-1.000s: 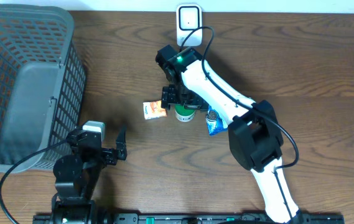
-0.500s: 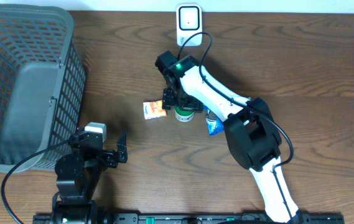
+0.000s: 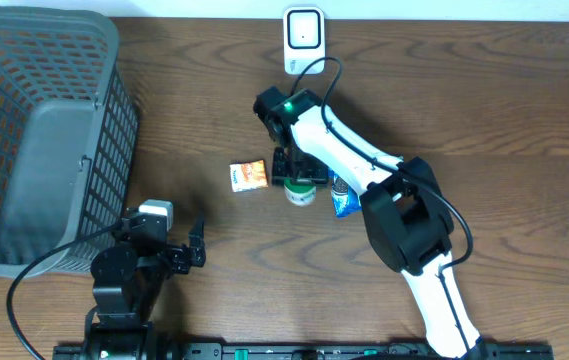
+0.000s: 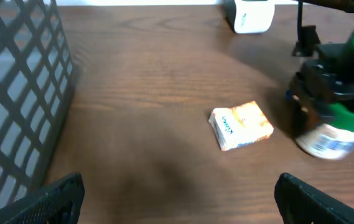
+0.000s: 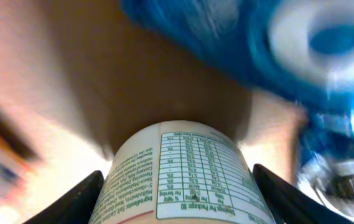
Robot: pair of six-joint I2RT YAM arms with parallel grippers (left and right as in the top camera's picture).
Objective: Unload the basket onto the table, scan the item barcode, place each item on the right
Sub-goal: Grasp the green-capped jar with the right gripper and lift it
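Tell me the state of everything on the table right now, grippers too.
Grey mesh plastic basket, upright, looks empty.
White barcode scanner, upright at the far edge.
Small orange-and-white box, lying flat, untouched.
Green-capped white bottle, between the fingers of the right gripper.
Blue packet, lying beside the bottle.
Left gripper, open, empty.
Right gripper, straddling the bottle; grip unclear.

Mock shop checkout: plastic shopping basket (image 3: pixel 44 130) at table (image 3: pixel 524 100) left edge, barcode scanner (image 3: pixel 304 32) at far edge, packaged goods (image 3: pixel 249 176) mid-table

white right arm (image 3: pixel 349 150), black joints, green light (image 3: pixel 287 97), black cable (image 3: pixel 335 72); black left arm (image 3: pixel 119 280)
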